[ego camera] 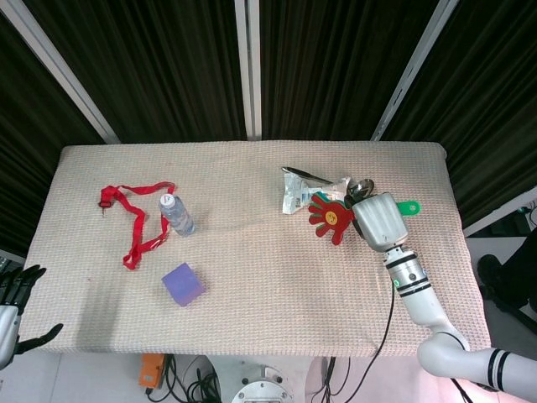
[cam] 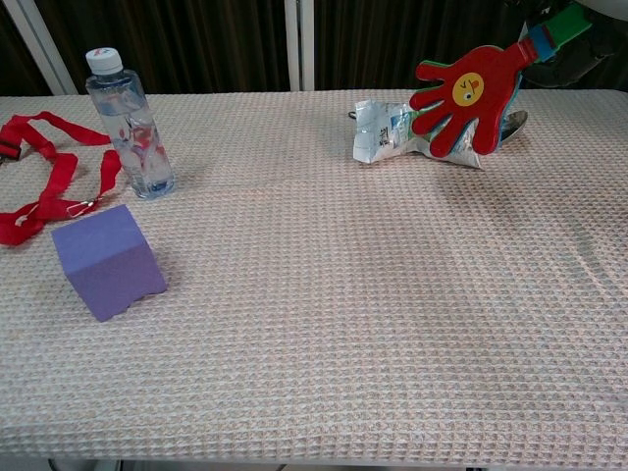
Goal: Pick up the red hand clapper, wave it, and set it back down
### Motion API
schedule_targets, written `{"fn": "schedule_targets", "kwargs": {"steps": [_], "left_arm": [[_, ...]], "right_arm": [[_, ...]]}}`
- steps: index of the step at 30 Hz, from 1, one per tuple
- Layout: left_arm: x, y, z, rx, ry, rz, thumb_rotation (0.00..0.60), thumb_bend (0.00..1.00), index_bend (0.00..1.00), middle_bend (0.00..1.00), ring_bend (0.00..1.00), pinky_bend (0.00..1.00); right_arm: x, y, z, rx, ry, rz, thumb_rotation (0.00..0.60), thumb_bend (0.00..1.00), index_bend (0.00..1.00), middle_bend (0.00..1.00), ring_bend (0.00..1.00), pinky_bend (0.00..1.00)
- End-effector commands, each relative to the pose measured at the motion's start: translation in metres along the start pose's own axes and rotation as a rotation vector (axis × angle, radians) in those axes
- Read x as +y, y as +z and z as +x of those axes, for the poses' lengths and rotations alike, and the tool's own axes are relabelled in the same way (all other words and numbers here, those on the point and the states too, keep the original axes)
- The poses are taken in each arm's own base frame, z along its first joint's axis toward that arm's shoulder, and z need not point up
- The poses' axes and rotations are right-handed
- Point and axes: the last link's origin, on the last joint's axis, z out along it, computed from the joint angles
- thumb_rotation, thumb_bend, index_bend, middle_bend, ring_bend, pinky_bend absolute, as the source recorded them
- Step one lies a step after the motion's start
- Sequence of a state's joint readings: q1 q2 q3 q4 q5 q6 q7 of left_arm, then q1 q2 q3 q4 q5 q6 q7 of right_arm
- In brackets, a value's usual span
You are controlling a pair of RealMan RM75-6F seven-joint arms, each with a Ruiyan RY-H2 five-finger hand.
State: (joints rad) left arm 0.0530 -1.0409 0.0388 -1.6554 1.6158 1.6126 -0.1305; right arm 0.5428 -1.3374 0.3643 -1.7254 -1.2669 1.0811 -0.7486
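Observation:
The red hand clapper point(ego camera: 330, 217) has a yellow smiley face and a green handle end point(ego camera: 409, 206). My right hand point(ego camera: 382, 220) grips its handle at the right side of the table, with the red palm pointing left. In the chest view the clapper point(cam: 466, 98) hangs tilted in the air above the cloth, and the hand holding it is cut off by the top right corner. My left hand point(ego camera: 17, 311) hovers off the table's front left corner, fingers apart and holding nothing.
A crumpled plastic packet point(ego camera: 302, 195) and a metal spoon point(ego camera: 362, 186) lie just behind the clapper. A water bottle point(ego camera: 177, 213), a red lanyard point(ego camera: 130, 214) and a purple cube point(ego camera: 183, 284) sit on the left half of the cloth-covered table point(ego camera: 268, 319).

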Motion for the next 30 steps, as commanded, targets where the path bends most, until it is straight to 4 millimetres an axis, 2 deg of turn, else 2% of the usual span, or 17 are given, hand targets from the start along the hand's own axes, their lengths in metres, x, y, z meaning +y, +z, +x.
{"fn": "schedule_targets", "kwargs": {"steps": [1,3,7,14,19,24,27,30], "left_arm": [[0.0,0.0,0.0,0.001,-0.001,0.001,0.6,0.13,0.1,0.07,0.0,0.06],[0.0,0.0,0.0,0.002,-0.002,0.001,0.6,0.13,0.1,0.07,0.0,0.06],[-0.001,0.0,0.0,0.003,-0.003,0.0,0.6,0.13,0.1,0.07,0.0,0.06],[0.0,0.0,-0.001,0.001,-0.003,-0.003,0.6,0.13,0.1,0.07,0.0,0.06],[0.001,0.0,0.0,0.002,-0.003,-0.004,0.6,0.13,0.1,0.07,0.0,0.06],[0.001,0.0,-0.001,-0.002,-0.002,-0.003,0.6,0.13,0.1,0.07,0.0,0.06],[0.001,0.001,-0.001,-0.001,-0.002,-0.004,0.6,0.13,0.1,0.07,0.0,0.06],[0.001,0.001,-0.001,-0.001,-0.003,-0.003,0.6,0.13,0.1,0.07,0.0,0.06]], "right_arm": [[0.004,-0.006,0.017,0.238,1.357,-0.02,0.6,0.54,0.97,0.7,0.73,0.98],[0.009,-0.007,0.02,0.256,1.6,-0.02,0.6,0.54,0.97,0.7,0.73,0.98],[0.021,-0.01,0.026,0.246,1.964,-0.015,0.6,0.54,0.97,0.69,0.73,0.98],[0.04,-0.014,0.027,0.136,2.31,-0.008,0.6,0.54,0.95,0.69,0.73,0.98],[0.054,-0.013,0.025,0.117,2.408,0.001,0.6,0.54,0.89,0.68,0.73,0.98],[0.062,-0.015,0.017,0.105,2.454,-0.014,0.6,0.54,0.88,0.66,0.73,0.99],[0.061,-0.013,0.011,0.082,2.362,-0.01,0.6,0.54,0.88,0.66,0.73,0.99],[0.056,-0.01,0.007,0.095,2.194,0.017,0.6,0.53,0.88,0.66,0.73,0.99]]}}
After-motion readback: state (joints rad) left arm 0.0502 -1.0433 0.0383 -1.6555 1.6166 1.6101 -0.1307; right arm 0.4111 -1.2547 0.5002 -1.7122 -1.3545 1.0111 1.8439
